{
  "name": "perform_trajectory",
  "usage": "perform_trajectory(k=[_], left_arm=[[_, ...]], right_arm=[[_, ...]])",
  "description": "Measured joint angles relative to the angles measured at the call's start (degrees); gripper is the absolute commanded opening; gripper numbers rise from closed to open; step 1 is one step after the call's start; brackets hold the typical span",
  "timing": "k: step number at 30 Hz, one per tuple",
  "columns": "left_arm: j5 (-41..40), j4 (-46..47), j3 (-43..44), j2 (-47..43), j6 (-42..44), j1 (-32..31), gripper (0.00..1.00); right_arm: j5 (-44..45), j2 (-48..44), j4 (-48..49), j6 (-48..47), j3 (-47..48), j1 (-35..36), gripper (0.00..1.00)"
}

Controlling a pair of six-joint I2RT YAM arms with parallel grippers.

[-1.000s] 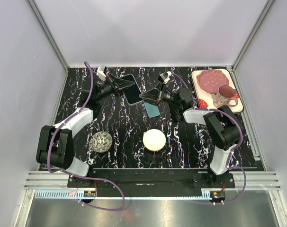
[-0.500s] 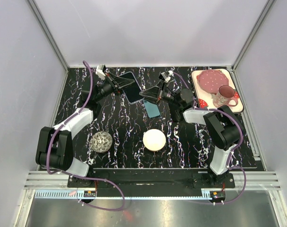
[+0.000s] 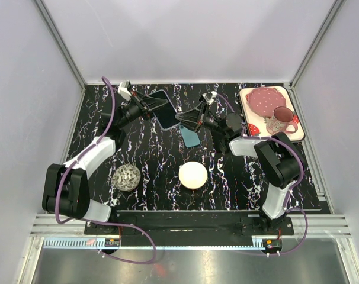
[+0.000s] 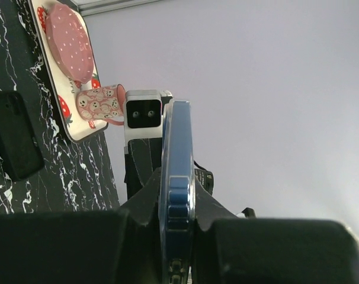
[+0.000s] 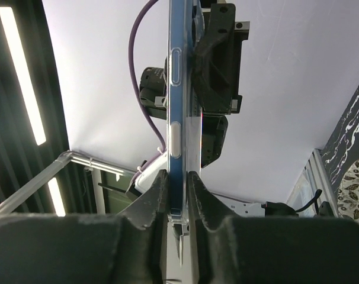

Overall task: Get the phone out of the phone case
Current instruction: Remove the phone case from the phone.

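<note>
Up top, phone [image 3: 167,115] face-on, wrist cams edge-on

Phone seated in case, raised.
Dark phone [image 3: 163,110] sits inside a translucent blue-edged case [image 5: 176,89], tilted above the table [image 3: 156,155], at 11 o'clock from its centre.

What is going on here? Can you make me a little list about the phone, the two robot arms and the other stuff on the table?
phone: in its case, held off the table
left jaws: shut on the phone
right jaws: slightly open at the phone
below the phone: teal flat thing lying on the table
tray: far right corner, holds a pink plate and a mug
near side: white round thing, patterned ball
</note>
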Motion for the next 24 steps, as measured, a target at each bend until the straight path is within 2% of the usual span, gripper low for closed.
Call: perform_trajectory(k=[1, 4, 5, 6, 10, 11, 12, 13, 18, 24], left_arm=[[-0.11, -0.33, 0.0, -0.09, 0.09, 0.0, 0.0], [-0.48, -1.68, 0.09, -0.28, 0.76, 0.0, 0.0], [-0.57, -1.95, 0.11, -0.37, 0.79, 0.0, 0.0], [-0.59, -2.14, 0.11, -0.57, 0.72, -0.02, 0.0], [-0.79, -2.99, 0.52, -2.03, 1.33, 0.0, 0.0], [-0.81, -3.04, 0.59, -2.16, 1.4, 0.0, 0.0], [-0.79, -3.26, 0.74, -2.23, 1.49, 0.0, 0.0], [-0.76, -3.41, 0.83, -2.23, 1.51, 0.0, 0.0], [-0.9, -4.11, 0.94, -2.36, 2.16, 0.0, 0.0], [-1.01, -4.42, 1.07, -2.38, 2.23, 0.02, 0.0]], right_arm=[[0.15, -0.04, -0.07, 0.13, -0.31, 0.0, 0.17], [0.66, -0.13, -0.02, 0.52, -0.92, 0.0, 0.37], [0.81, -0.13, -0.04, 0.7, -1.05, 0.02, 0.48], [0.81, -0.15, -0.15, 0.98, -1.16, 0.04, 0.49], [1.03, -0.28, -0.52, 1.53, -1.73, 0.07, 0.48], [1.05, -0.46, -0.46, 1.6, -1.79, 0.07, 0.46], [1.22, -0.7, -0.39, 1.66, -1.95, 0.07, 0.39], [1.33, -0.83, -0.37, 1.68, -2.05, 0.07, 0.38], [1.79, -1.18, -0.15, 1.97, -2.23, 0.04, 0.43], [1.81, -1.27, -0.42, 1.88, -2.29, 0.22, 0.43]])
